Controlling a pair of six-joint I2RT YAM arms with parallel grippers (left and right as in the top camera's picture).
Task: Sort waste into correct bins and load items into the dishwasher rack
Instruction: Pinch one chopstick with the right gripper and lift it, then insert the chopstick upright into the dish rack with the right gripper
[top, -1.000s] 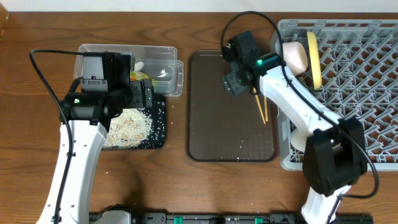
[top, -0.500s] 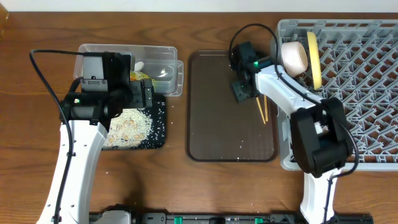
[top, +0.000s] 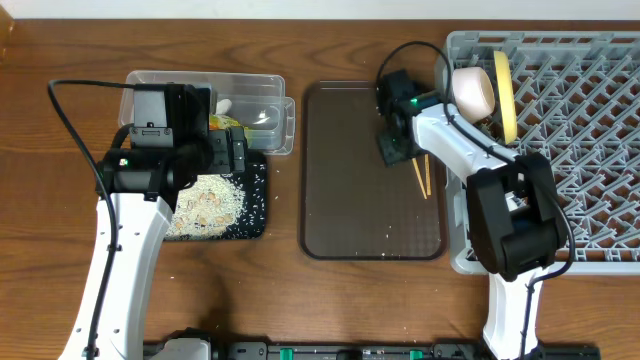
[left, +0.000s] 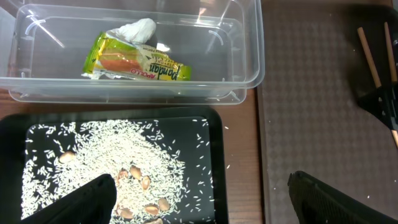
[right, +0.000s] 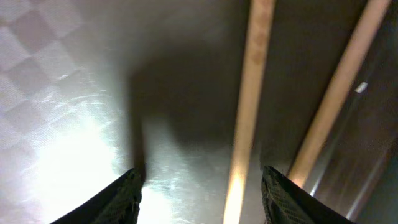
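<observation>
1. The chopsticks lie side by side on the brown tray at mid-bench, close to its right rim. Their long axis runs from the far edge to the near edge, near ends leaning slightly right.
2. The right gripper is low over them, jaws apart. One stick lies between the fingertips, the other just outside.
3. The left gripper, jaws apart, hangs over the rice in the black tray.
4. Since a second ago the right gripper has shifted toward the near edge, over the sticks. The chopsticks are unmoved.

**A robot lab bench dressed as a kitchen**

I see a wooden worktop with two cabled robot arms at its near edge, and kitchen props: a grey dish rack, a brown tray, a clear tub.
</observation>
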